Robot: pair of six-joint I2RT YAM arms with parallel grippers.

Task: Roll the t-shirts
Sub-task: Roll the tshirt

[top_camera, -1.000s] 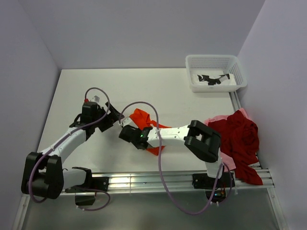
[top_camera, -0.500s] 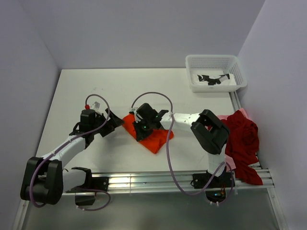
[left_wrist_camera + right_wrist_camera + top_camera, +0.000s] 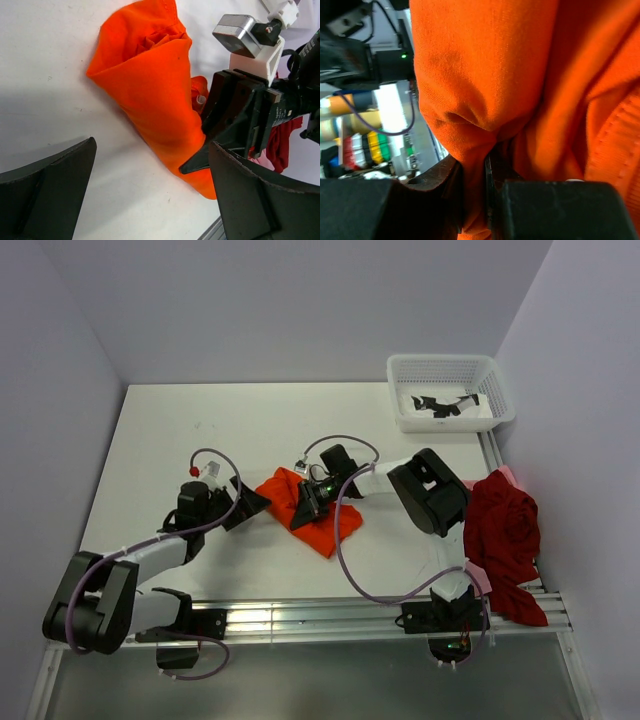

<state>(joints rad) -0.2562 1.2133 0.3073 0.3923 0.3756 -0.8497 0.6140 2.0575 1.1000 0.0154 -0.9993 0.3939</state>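
White table point(image 3: 220, 420) between pale walls, with a basket point(image 3: 450, 370) at its far right corner. The orange shirt point(image 3: 325, 530) lies bunched near the middle, between the two grippers. The left gripper point(image 3: 250, 502) hovers above the table with its jaws spread wide and nothing between them. In its wrist view the orange shirt point(image 3: 150, 95) lies just ahead of the open jaws, a tapered fold running from a crumpled upper end down toward the right finger point(image 3: 260, 200), not touching either finger. The right gripper point(image 3: 298, 512) comes in from the opposite side and is clenched on the shirt: its own camera shows a pinch of orange cloth point(image 3: 485, 75) drawn down into the narrow gap of the right gripper point(image 3: 485, 200), folds bulging out above the jaws. Seen from the left wrist, the right gripper point(image 3: 200, 152) presses against the far edge of the fold, its dark tip at the lower end of the cloth. Well behind the right gripper — at the table's right edge — the red shirt point(image 3: 500, 525) lies heaped over a pink shirt point(image 3: 478, 580).
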